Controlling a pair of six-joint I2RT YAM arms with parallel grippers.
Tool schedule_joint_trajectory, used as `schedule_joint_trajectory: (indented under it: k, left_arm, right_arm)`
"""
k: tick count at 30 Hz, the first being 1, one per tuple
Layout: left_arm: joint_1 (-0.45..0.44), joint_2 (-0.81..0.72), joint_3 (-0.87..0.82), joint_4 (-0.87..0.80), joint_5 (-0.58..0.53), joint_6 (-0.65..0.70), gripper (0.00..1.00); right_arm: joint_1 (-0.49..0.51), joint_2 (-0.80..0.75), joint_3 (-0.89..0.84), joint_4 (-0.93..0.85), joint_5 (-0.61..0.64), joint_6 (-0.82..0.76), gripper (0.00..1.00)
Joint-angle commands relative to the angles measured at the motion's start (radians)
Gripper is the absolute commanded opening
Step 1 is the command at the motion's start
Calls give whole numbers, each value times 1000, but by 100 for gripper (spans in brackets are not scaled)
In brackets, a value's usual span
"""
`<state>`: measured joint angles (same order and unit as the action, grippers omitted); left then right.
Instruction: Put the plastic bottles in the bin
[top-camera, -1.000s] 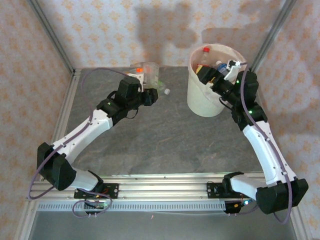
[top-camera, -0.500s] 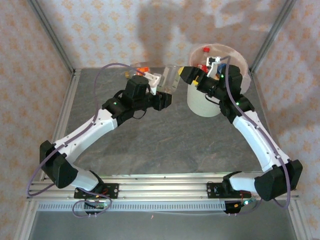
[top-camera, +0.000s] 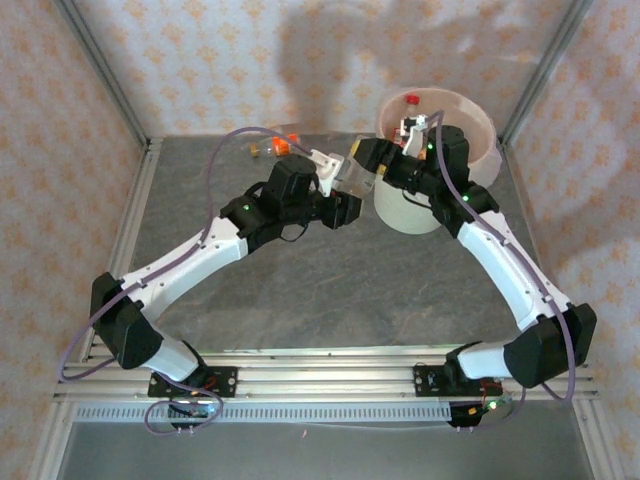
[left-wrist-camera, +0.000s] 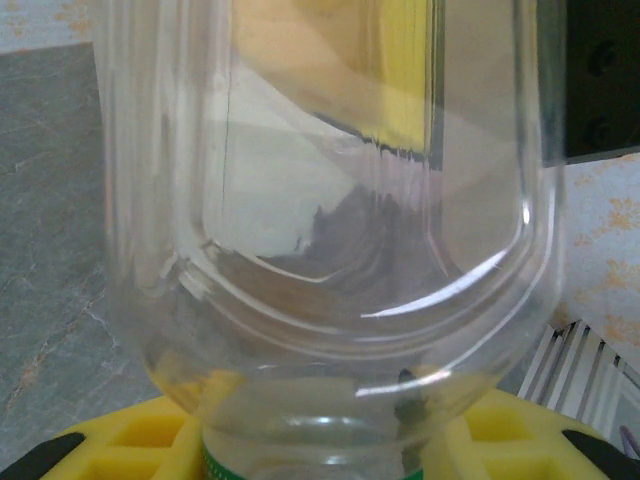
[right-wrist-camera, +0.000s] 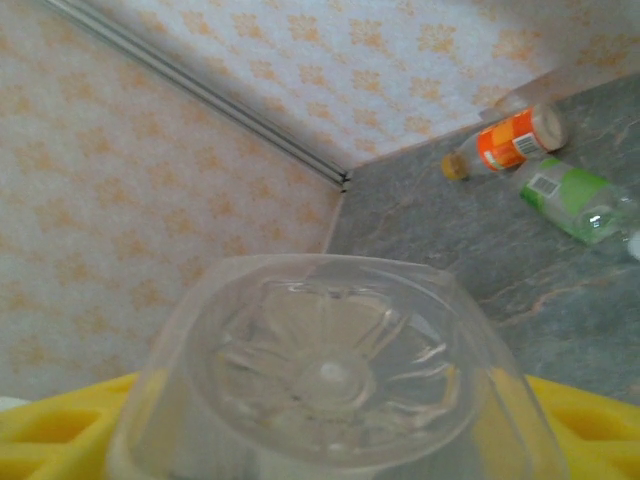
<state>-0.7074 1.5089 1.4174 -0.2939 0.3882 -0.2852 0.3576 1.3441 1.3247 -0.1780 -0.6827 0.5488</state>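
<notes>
We see a grey stone-look table (top-camera: 330, 280) boxed in by patterned walls (top-camera: 200, 60), with the bin (top-camera: 405, 208) at its far right. A red-capped bottle (top-camera: 410, 100) shows inside the bin. Well left of the bin, near the back wall, lie an orange bottle (right-wrist-camera: 510, 138) and a green bottle (right-wrist-camera: 570, 200). A clear bottle (top-camera: 357, 172) hangs just left of the bin, between the two arms. The left gripper (top-camera: 338, 175) reaches toward the bin and pinches the bottle at its neck, pads (left-wrist-camera: 120, 445) on either side. The right gripper (top-camera: 370, 160) points away from the bin, its pads (right-wrist-camera: 580, 420) flanking the bottle's base; we cannot tell whether they press it.
</notes>
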Motion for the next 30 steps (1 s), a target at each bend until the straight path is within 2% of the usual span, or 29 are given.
schedule_joint_trajectory:
  k: [1, 7, 10, 14, 15, 20, 24, 30]
  left_arm:
    - [-13, 6, 53, 0, -17, 31, 20]
    - [-24, 13, 63, -36, -51, 43, 21]
    - [-24, 13, 67, -54, -78, 31, 30]
    - [-18, -10, 48, -42, -89, 22, 76]
    - [-15, -21, 37, -27, -80, 18, 82]
    - [-3, -94, -12, 48, -84, -8, 100]
    - [1, -170, -79, 93, -223, -22, 100]
    - [11, -209, -127, 25, -493, -80, 100]
  right_arm:
    - [3, 4, 38, -54, 11, -8, 64]
    - [3, -6, 57, -72, 20, -18, 56]
    - [4, -17, 69, -91, 60, -36, 55]
    - [2, -30, 116, -160, 153, -96, 53]
    - [1, -29, 135, -175, 174, -112, 53]
    - [-12, -25, 233, -224, 283, -219, 51]
    - [-35, -25, 331, -259, 415, -319, 51]
    - [-129, 26, 468, -294, 463, -390, 49]
